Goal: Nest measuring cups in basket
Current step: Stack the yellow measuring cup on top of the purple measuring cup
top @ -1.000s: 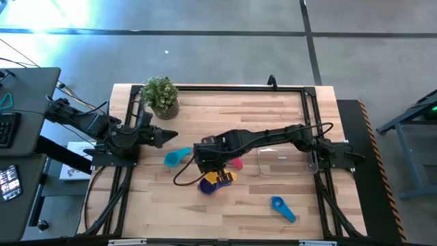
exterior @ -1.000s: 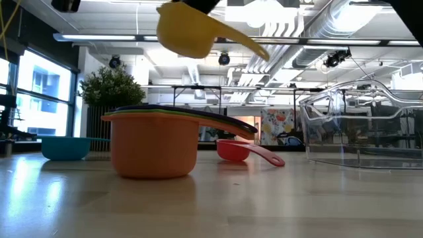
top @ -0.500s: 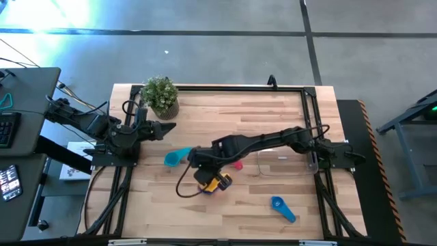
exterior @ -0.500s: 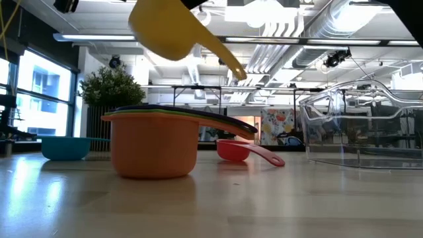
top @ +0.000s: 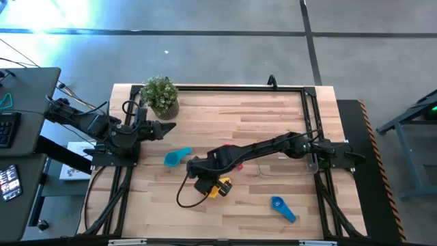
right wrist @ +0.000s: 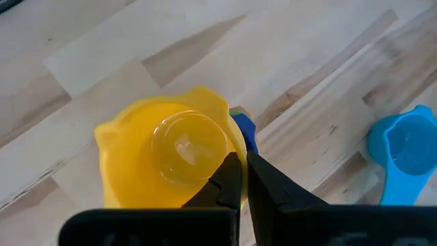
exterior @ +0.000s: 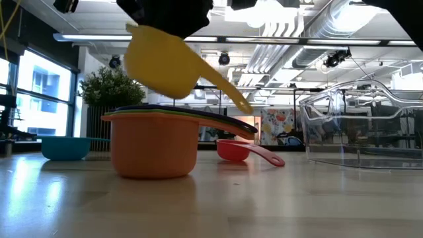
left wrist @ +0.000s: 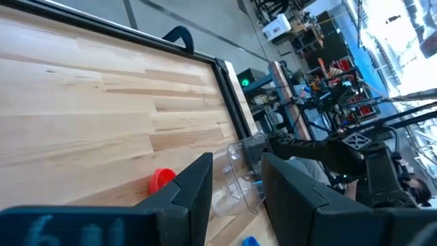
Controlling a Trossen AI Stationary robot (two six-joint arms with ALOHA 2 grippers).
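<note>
The right gripper [right wrist: 239,179] is pinched on a yellow cup [exterior: 160,61], holding it by the rim so the bowl hangs free and the handle slopes down and away. It carries the cup just above the stack of nested cups [exterior: 158,142], whose outermost orange bowl stands on the table [top: 259,116]; the cup is not yet seated, probably tilted so it can slide into the top of the stack. Around the stack there is open wood: the teal cup [top: 177,157] lies near on one side, the red cup [exterior: 248,151] just behind, and the blue cup [top: 282,208] well apart toward the front edge. The basket [exterior: 360,129] stands apart from the stack, under the right arm's reach, seemingly empty, though its clear walls make that hard to confirm. The left gripper [top: 164,128] waits, fingers apart, near the plant [top: 161,96] at the table's left edge.
</note>
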